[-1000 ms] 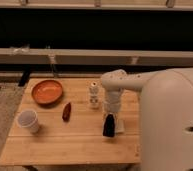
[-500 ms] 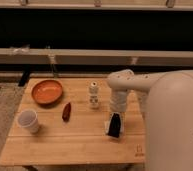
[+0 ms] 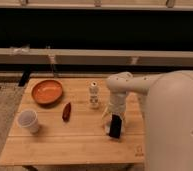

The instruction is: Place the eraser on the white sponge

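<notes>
Camera view: hand on eraser.

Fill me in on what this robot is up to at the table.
The robot's single arm reaches over the right side of the wooden table. Its gripper sits directly above the eraser, which stands nearly upright under it. An orange bowl, a small white bottle, a dark-red oblong object and a white cup lie to the left. No white sponge shows.

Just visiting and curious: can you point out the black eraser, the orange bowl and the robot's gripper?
eraser point(image 3: 115, 127), camera view, middle of its black face.
orange bowl point(image 3: 46, 91), camera view, its inner floor.
gripper point(image 3: 113, 114), camera view, just above the eraser's top.
</notes>
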